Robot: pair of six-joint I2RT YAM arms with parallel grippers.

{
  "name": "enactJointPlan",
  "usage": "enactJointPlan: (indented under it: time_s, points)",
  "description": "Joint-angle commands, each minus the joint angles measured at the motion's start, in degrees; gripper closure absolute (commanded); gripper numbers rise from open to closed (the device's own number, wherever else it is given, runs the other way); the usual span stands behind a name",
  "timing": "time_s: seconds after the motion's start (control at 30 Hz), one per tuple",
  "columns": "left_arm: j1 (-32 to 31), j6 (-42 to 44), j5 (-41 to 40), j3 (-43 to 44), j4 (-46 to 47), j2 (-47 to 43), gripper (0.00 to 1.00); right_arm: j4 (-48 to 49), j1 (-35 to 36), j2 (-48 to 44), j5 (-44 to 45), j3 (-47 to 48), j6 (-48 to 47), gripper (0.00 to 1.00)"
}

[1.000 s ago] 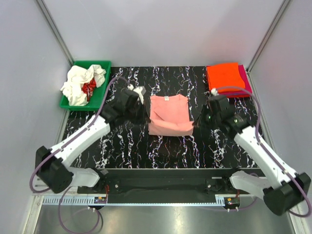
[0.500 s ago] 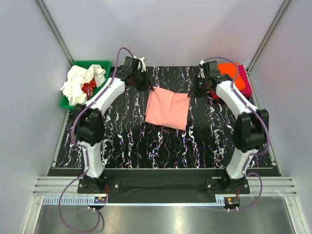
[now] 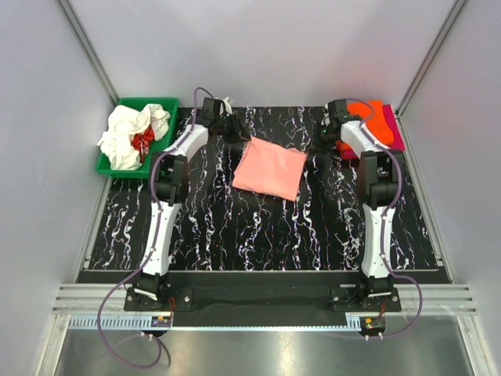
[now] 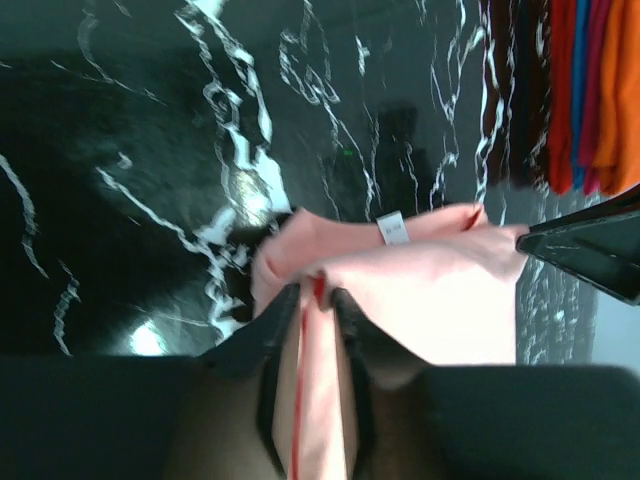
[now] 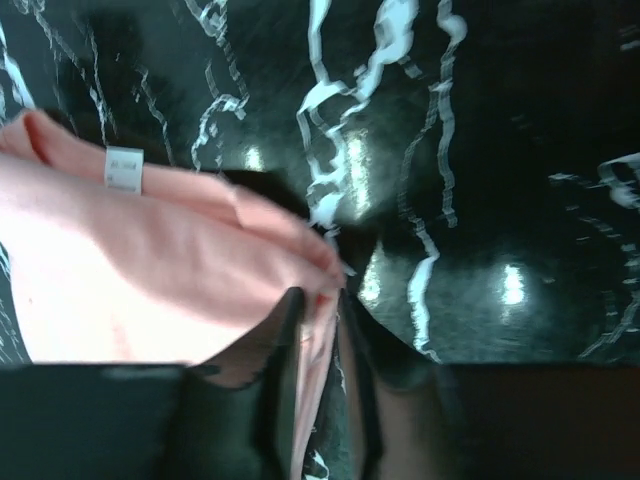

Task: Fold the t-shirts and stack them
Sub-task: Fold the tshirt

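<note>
The salmon-pink t-shirt (image 3: 270,170) lies folded in the middle of the far half of the black marbled table. My left gripper (image 3: 237,133) is just opening at its far left corner, with pink cloth between the fingers (image 4: 318,300). My right gripper (image 3: 317,146) is just opening at its far right corner (image 5: 322,300). Both arms reach far out across the table. A folded bright orange t-shirt (image 3: 374,119) lies on a magenta one (image 3: 394,137) at the far right corner. White (image 3: 125,137) and red (image 3: 142,139) shirts lie crumpled in the green bin.
The green plastic bin (image 3: 160,104) stands at the far left corner. Grey walls close in the table on three sides. The orange and magenta stack (image 4: 590,90) also shows at the edge of the left wrist view.
Both arms have stretched out from the table's middle towards the far edge. The salmon-pink shirt has been folded over and carried farther back, and now lies skewed.
</note>
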Motion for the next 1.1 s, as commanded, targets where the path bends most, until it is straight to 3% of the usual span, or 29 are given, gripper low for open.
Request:
enactJointPlan:
  time_s: [0.0, 0.23, 0.4, 0.57, 0.87, 1.03, 1.07]
  points:
    - [2.7, -4.9, 6.1, 0.9, 11.7, -1.1, 0.74, 0.7, -1.9, -1.3, -1.4, 4.3, 0.6, 0.68]
    - [4.4, 3.4, 1.5, -13.1, 9.5, -13.8, 0.64, 1.3, -1.9, -11.4, -6.2, -3.1, -0.8, 0.49]
    - [3.7, 5.3, 5.1, -27.9, 7.7, -23.0, 0.64, 6.4, 0.0, -18.5, -11.7, -17.1, -0.7, 0.48]
    - [0.4, 10.9, -0.5, -40.7, 6.7, -31.7, 0.60, 8.5, 2.2, -25.0, -12.9, -28.1, -0.6, 0.48]
    - [-2.9, 13.6, -5.3, -47.0, 6.8, -31.1, 0.58, 15.4, 3.6, -27.9, -15.6, -39.6, -0.6, 0.48]
    - [-2.9, 14.2, -7.6, -47.5, 5.8, -29.7, 0.66, 20.8, 5.0, -25.7, -17.0, -42.8, 0.6, 0.50]
    - [-2.9, 14.0, -7.6, -48.5, 6.5, -29.9, 0.78, 21.0, 4.9, -25.5, -16.2, -43.2, 0.5, 0.50]
